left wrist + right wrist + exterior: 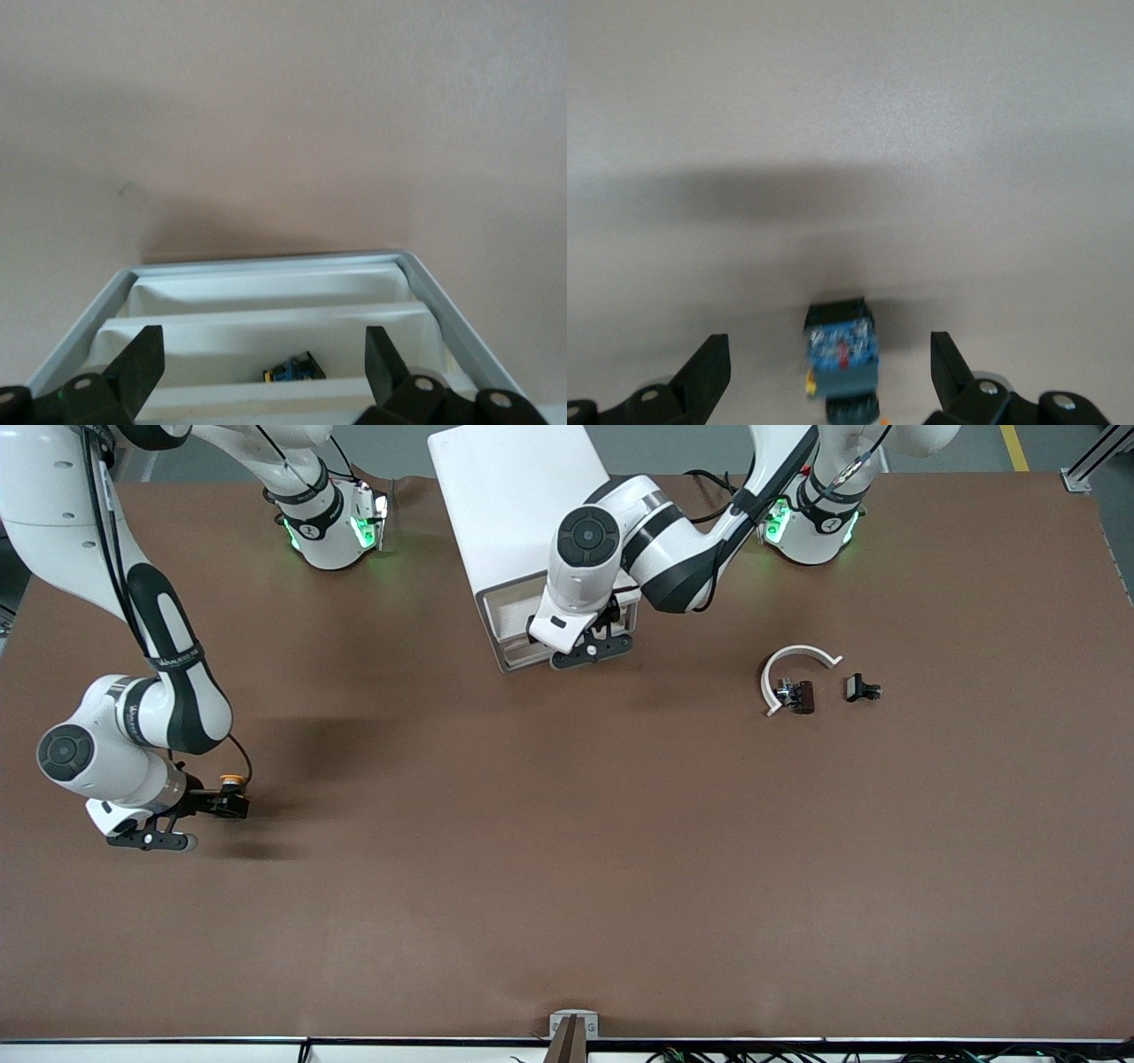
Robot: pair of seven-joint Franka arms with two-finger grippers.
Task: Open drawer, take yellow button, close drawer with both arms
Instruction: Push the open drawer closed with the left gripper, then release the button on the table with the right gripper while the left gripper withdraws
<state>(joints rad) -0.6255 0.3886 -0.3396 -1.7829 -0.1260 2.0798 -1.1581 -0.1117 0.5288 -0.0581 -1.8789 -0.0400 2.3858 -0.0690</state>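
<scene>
The button [232, 782], orange cap on a dark body, lies on the brown table at the right arm's end. In the right wrist view the button [842, 354] lies on its side between the fingers, touching neither. My right gripper [221, 804] [831, 367] is open and low around it. The white cabinet [514, 505] stands between the arm bases, and its drawer [512, 633] is pulled out a little. My left gripper [595, 646] [264, 359] is open at the drawer's front [266, 394]. A small blue and black part [294, 369] lies in that drawer.
A white curved band [797, 657] with a black clip [800, 695] lies on the table toward the left arm's end. A second black clip [861, 688] lies beside it. The table's edge nearest the front camera carries a small bracket [573, 1027].
</scene>
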